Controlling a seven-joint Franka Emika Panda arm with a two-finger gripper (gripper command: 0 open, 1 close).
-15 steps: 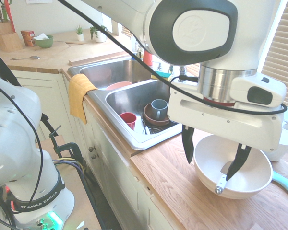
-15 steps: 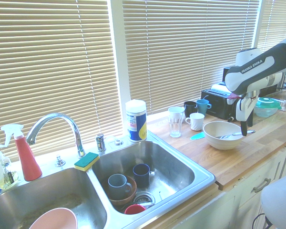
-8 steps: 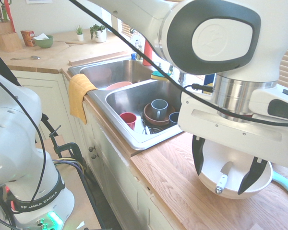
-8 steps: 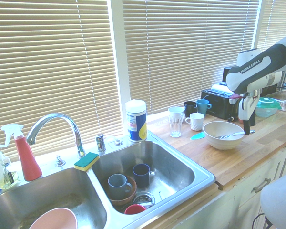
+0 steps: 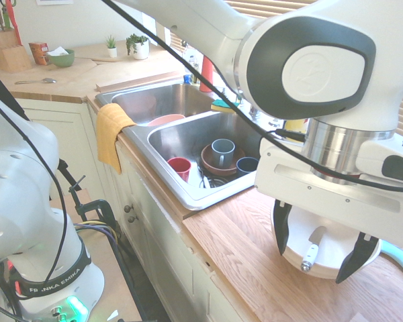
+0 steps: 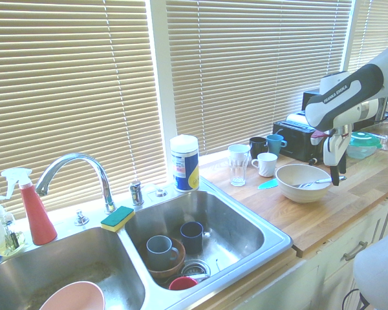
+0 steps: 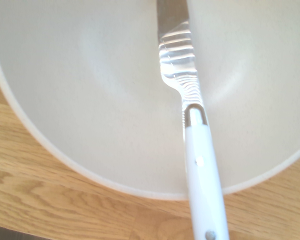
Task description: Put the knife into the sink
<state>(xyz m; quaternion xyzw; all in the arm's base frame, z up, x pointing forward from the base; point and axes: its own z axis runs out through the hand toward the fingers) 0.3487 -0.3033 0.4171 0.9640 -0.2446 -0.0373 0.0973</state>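
White-handled, the knife (image 5: 311, 253) lay in the cream bowl (image 5: 295, 253) on the wooden counter (image 5: 242, 255), blade down inside, handle propped over the rim. My claw (image 5: 319, 249) hung above the handle, jaws spread wide, gripping nothing. No grasp was made. Pickup, carry and release into the sink (image 5: 181, 137) all remained.

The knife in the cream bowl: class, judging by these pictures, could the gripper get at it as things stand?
Probably yes. The knife leans in the cream bowl with its white handle out over the rim. The gripper hangs open right above, fingers on either side of the handle, and nothing lies between them.
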